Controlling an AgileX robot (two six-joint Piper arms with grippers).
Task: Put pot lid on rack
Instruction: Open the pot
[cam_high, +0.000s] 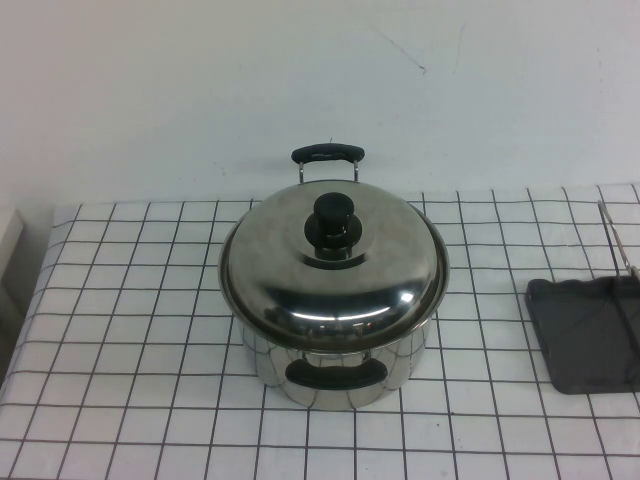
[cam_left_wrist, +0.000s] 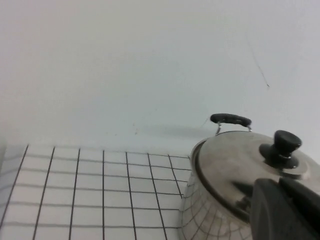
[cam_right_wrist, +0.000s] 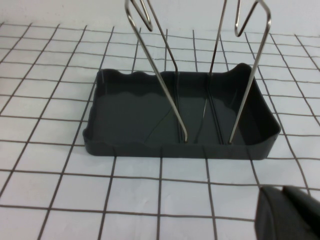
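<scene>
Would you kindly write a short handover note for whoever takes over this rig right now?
Left tool: shut, holding nothing, beside the pot.
Right tool: shut, holding nothing, in front of the rack.
Lid: sits on the pot, mid-table. Rack: at the table's right edge, nothing in it.
Done: nothing yet.
Left: grip the lid's knob, lift, carry right, stand it between the rack's wires.

Only small parts of the robot show. The left end effector is black and rounded. The right end effector is black too, smooth and dull.
</scene>
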